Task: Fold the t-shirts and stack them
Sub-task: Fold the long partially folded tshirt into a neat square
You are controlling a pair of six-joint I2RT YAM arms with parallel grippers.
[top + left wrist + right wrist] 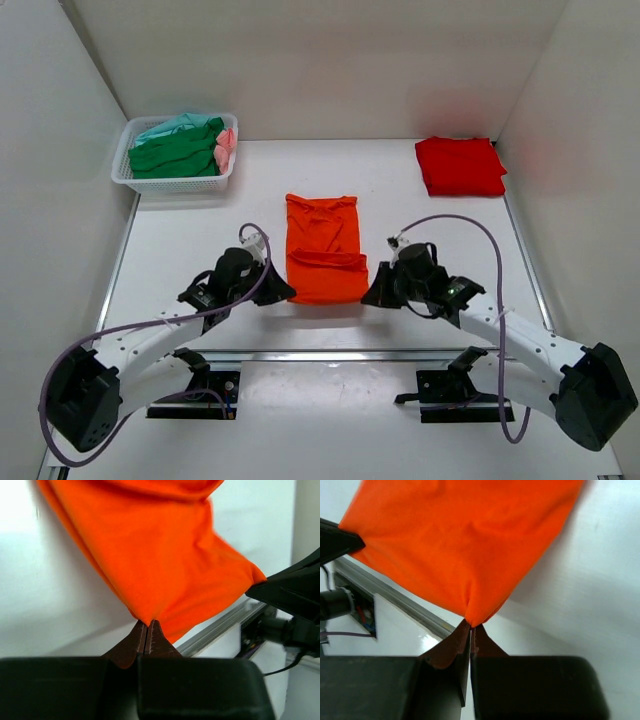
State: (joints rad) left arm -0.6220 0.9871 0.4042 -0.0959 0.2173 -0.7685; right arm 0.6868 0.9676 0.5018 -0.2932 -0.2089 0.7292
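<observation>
At centre frame, my left gripper (287,293) and right gripper (369,297) each pinch a lower corner of the orange t-shirt (322,245) to fold it evenly.

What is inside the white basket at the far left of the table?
The basket holds a green t-shirt on top, a teal t-shirt behind it and a pink t-shirt at its right side. Anything under them is covered.

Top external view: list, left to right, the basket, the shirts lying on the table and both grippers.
white mesh basket → left gripper → orange t-shirt → right gripper → red t-shirt
</observation>
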